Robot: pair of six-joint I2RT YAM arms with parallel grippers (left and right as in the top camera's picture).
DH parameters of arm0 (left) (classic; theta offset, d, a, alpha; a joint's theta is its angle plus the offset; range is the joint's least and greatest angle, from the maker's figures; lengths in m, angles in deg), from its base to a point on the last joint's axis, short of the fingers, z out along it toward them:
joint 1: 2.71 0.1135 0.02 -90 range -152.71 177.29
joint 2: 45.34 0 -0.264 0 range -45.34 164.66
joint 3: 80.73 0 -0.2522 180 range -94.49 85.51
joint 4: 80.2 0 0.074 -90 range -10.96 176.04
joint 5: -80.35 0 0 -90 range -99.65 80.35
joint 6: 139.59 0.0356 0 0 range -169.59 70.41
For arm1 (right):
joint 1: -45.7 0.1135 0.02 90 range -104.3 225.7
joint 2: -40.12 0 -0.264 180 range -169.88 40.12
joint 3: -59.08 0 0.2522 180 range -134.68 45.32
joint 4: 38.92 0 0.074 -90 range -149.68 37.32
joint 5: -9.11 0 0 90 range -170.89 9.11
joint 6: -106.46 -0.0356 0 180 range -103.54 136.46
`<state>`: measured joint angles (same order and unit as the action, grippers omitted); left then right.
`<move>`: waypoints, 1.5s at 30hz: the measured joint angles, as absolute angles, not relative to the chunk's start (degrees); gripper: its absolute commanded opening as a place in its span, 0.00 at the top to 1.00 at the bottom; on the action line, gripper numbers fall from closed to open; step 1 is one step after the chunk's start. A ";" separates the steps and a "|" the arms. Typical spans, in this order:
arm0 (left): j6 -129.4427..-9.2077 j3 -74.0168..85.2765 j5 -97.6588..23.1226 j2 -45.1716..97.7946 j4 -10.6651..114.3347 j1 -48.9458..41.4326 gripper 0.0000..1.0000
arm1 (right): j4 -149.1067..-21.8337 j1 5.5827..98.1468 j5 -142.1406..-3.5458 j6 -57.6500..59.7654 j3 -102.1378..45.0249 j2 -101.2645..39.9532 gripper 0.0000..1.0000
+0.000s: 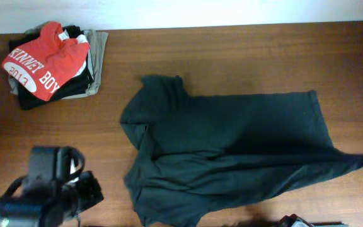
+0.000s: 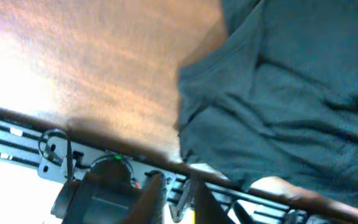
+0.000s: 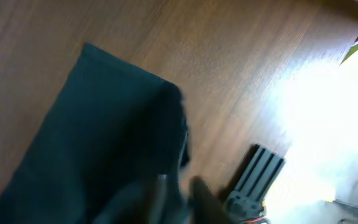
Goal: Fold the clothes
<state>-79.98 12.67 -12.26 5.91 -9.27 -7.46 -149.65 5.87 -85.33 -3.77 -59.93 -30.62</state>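
The dark greenish-black T-shirt [image 1: 232,145] lies rumpled, partly folded over, collar left, hem corner stretched right.

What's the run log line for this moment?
T-shirt: rumpled mid-table, lettering hidden | left gripper: off shirt | right gripper: at shirt edge, grip unclear | clothes pile: far-left corner
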 measured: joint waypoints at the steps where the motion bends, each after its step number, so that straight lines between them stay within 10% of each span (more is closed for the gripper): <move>1: -79.91 14.09 -12.44 7.09 -7.91 -7.46 0.62 | -149.67 5.87 -85.36 -3.82 -59.69 -30.62 0.07; 4: -78.84 14.98 -12.99 11.44 0.66 -7.46 0.25 | -149.67 5.87 -85.31 -3.38 -58.77 -30.95 0.01; 10: -72.94 15.03 -18.36 21.69 22.73 -7.48 0.17 | -148.63 5.80 -80.18 -1.13 -58.38 -35.13 0.04; 12: -70.76 14.94 -20.07 28.18 30.73 -7.75 0.26 | -146.77 6.26 -74.76 2.48 -58.31 -37.29 0.21; 16: -67.61 14.92 -23.08 44.35 47.39 -9.49 0.88 | -143.99 11.27 -68.83 6.04 -58.27 -42.40 0.67; 19: -66.47 14.92 -26.10 53.75 56.96 -10.63 0.99 | -141.89 16.64 -66.97 7.59 -58.25 -47.54 0.96; 45: -69.80 13.98 -21.99 75.50 82.93 -14.28 1.00 | -130.07 31.68 -66.01 4.25 -52.48 -70.91 0.96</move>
<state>-69.80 13.98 -21.99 75.50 82.93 -14.28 -130.07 31.68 -66.01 4.25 -52.48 -70.91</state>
